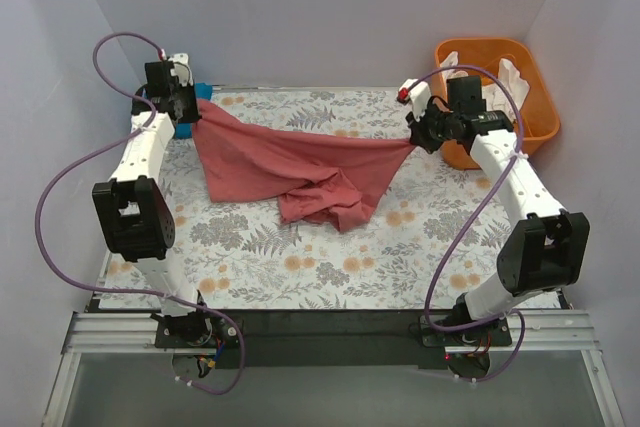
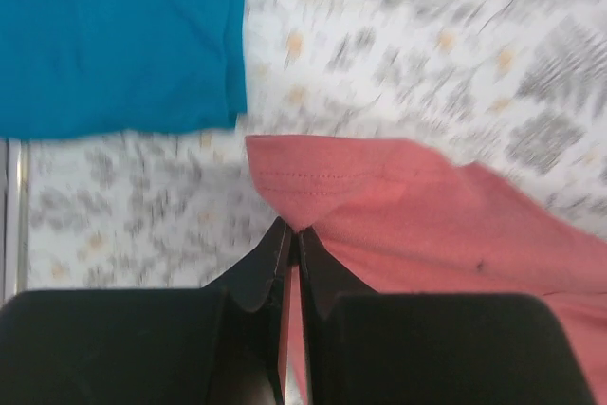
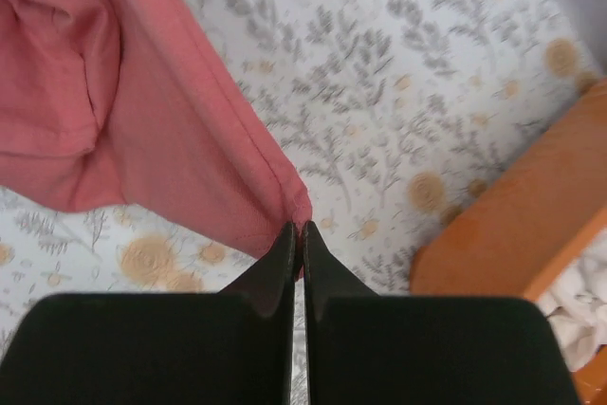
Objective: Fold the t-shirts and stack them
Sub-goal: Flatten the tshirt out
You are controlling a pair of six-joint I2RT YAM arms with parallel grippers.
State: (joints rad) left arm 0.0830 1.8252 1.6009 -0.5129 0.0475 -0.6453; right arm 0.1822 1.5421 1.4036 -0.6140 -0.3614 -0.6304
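Note:
A red t-shirt (image 1: 290,162) hangs stretched between my two grippers above the flowered table, its middle sagging in a crumpled heap at the centre. My left gripper (image 1: 192,107) is shut on one corner at the far left; the wrist view shows the hem (image 2: 322,177) pinched at the gripper (image 2: 293,231). My right gripper (image 1: 418,137) is shut on the opposite corner at the far right; the wrist view shows the shirt (image 3: 142,130) pinched at the gripper (image 3: 298,228). A folded blue t-shirt (image 2: 114,35) lies on the table under the left gripper, mostly hidden in the top view (image 1: 203,90).
An orange basket (image 1: 535,97) holding white cloth (image 1: 512,72) stands at the far right, just behind the right gripper; its rim shows in the right wrist view (image 3: 512,225). White walls enclose the flowered tablecloth (image 1: 300,257) on three sides.

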